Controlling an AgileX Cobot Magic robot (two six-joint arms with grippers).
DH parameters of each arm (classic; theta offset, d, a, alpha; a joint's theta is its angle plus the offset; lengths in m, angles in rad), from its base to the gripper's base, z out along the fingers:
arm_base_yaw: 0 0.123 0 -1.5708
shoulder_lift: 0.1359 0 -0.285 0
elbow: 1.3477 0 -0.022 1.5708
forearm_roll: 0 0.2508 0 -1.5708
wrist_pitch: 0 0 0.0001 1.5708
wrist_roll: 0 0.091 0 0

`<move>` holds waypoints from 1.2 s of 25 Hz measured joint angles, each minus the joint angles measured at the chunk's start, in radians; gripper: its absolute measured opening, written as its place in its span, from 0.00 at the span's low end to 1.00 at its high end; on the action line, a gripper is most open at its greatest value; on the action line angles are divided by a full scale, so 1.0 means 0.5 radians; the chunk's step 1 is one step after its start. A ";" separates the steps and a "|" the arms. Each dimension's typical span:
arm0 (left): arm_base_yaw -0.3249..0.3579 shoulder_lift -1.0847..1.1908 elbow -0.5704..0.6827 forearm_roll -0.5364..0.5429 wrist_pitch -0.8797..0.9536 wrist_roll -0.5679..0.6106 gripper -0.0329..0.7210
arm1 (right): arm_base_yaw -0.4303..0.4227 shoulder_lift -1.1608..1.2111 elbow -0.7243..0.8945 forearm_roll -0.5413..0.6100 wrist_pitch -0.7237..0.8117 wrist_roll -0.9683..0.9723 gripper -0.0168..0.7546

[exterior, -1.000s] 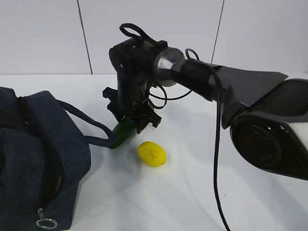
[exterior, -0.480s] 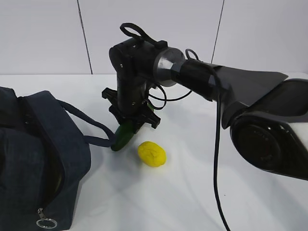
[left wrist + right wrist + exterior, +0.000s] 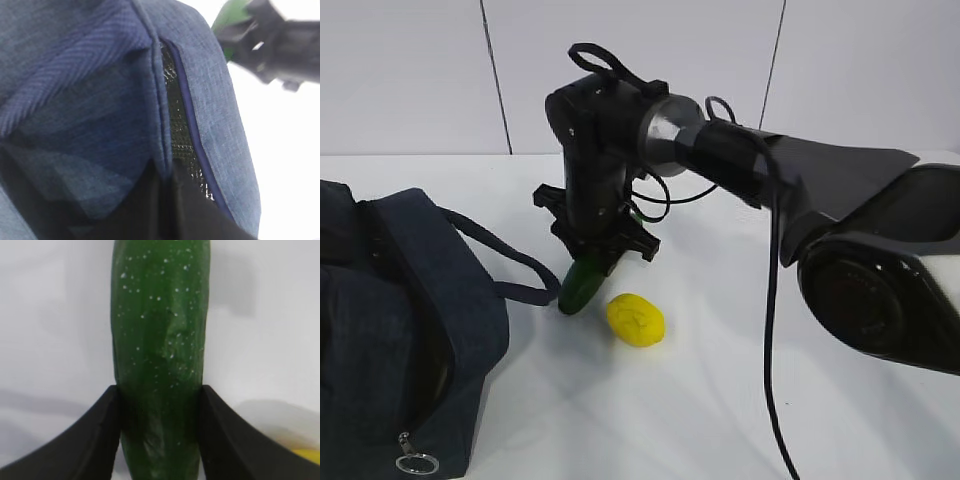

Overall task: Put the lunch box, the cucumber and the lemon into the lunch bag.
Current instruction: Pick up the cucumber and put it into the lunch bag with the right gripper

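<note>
Now that the right gripper [image 3: 605,258] has closed in from a wider spread, the exterior view shows its jaws pinching the cucumber [image 3: 582,283], tip down on the table [image 3: 740,400] beside the lemon [image 3: 636,319]; lifting looks next. The lunch bag [image 3: 390,330] stands left, its contents hidden; no lunch box shows. The left wrist view shows mostly bag fabric; those jaws are out of sight, evidently shut. The right wrist view confirms both fingers [image 3: 95,430] touching the cucumber's flanks.
</note>
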 joint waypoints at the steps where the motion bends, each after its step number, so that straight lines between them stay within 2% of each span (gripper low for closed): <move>1: 0.000 0.000 0.000 0.000 0.000 0.000 0.04 | 0.000 0.000 -0.031 -0.024 0.018 -0.031 0.49; 4: 0.000 0.000 0.000 -0.001 0.000 0.000 0.04 | 0.000 0.000 -0.175 -0.110 0.026 -0.235 0.49; 9: 0.000 0.000 0.000 -0.001 0.000 0.000 0.04 | 0.000 0.000 -0.444 -0.284 0.037 -0.783 0.49; 12: 0.000 0.000 0.000 -0.001 0.000 0.000 0.04 | 0.000 0.000 -0.546 -0.291 0.045 -1.099 0.49; 17: 0.000 0.000 0.000 -0.001 -0.005 0.000 0.04 | 0.000 0.000 -0.633 -0.109 0.068 -1.520 0.49; 23: 0.000 0.000 0.000 -0.001 -0.005 0.021 0.04 | 0.000 -0.040 -0.678 0.340 0.081 -2.148 0.49; 29: 0.000 0.000 0.000 -0.005 -0.005 0.026 0.04 | 0.000 -0.208 -0.683 0.422 0.084 -2.237 0.52; 30: 0.000 0.000 0.000 -0.005 -0.005 0.030 0.04 | 0.000 -0.235 -0.683 0.435 0.084 -2.242 0.49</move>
